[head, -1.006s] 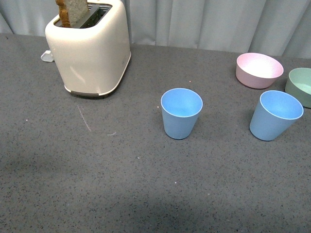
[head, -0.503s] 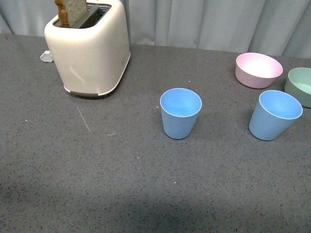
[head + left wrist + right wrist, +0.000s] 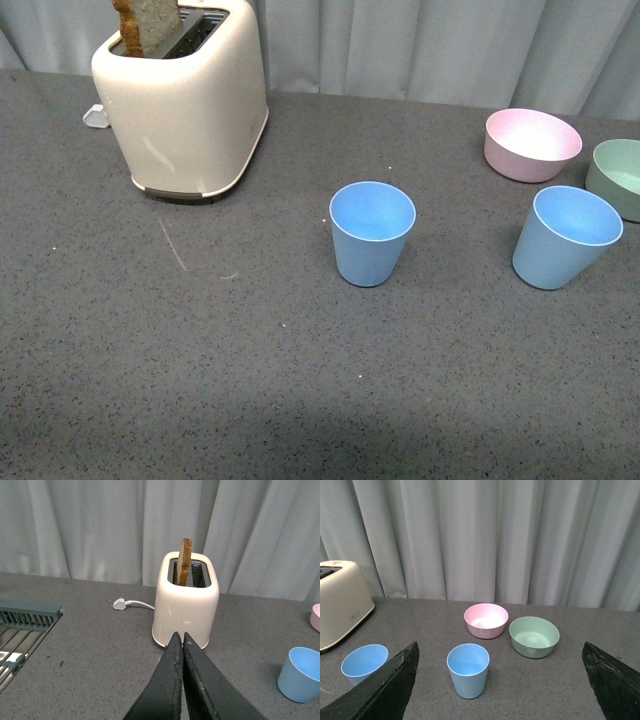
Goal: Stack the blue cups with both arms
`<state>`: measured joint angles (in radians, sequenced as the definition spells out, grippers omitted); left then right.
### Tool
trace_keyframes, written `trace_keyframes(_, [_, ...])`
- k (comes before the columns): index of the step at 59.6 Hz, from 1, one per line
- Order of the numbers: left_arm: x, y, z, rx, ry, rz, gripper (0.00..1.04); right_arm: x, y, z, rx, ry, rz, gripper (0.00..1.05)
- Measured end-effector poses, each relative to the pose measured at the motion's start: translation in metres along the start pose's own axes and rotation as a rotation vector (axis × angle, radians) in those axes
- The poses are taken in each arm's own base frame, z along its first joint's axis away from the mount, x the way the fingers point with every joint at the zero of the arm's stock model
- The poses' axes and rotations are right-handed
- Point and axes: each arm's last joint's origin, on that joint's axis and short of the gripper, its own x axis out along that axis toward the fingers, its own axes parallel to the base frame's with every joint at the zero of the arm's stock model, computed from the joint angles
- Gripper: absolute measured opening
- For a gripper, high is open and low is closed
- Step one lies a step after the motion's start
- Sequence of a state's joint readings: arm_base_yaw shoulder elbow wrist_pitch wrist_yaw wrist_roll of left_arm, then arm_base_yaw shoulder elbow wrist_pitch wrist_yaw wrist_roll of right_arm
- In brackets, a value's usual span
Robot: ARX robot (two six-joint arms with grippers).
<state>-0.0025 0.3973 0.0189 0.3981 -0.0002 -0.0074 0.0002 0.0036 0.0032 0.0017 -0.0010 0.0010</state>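
**Grippers back from the cups, nothing picked up yet**

Left gripper (image 3: 180, 636) has its jaws pressed together, tip against tip, with nothing between them. Right gripper (image 3: 500, 647) has its jaws spread wide and is likewise empty. Neither arm reaches into the front view, so both sit well back from the work.

Judging by this, the task is at its opening step, the approach, with no cup grasped and no stacking begun.

Ahead of the right gripper, close to the line between its open jaws, the outer blue cup (image 3: 468, 670) stands upright on the grey table (image 3: 200, 380). The centre blue cup (image 3: 364, 664) is off toward the robot's left, also upright and well apart from its twin. From the left gripper, that centre cup lies ahead and to the right, while the cream toaster (image 3: 186, 605) is straight ahead of the closed tips.

The next move probably calls for the left jaws to part before anything else. Each arm would then come down on its nearer cup and close across the tapered wall. After that, one cup has to be lifted clear and centred over the other's mouth.

Both cups are empty. Beyond the outer cup, the pink bowl (image 3: 486, 631) and green bowl (image 3: 534, 647) sit just beside each other, and nothing shows inside either. One toaster slot holds a slice of toast (image 3: 185, 560) standing up out of it.
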Motion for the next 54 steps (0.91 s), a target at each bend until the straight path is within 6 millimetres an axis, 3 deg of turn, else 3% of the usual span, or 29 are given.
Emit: trace_keyframes(54, [-0.026,0.0,-0.003,0.0,0.004,0.0,0.04,0.0,0.0,0.0,0.0,0.0,0.0,0.95])
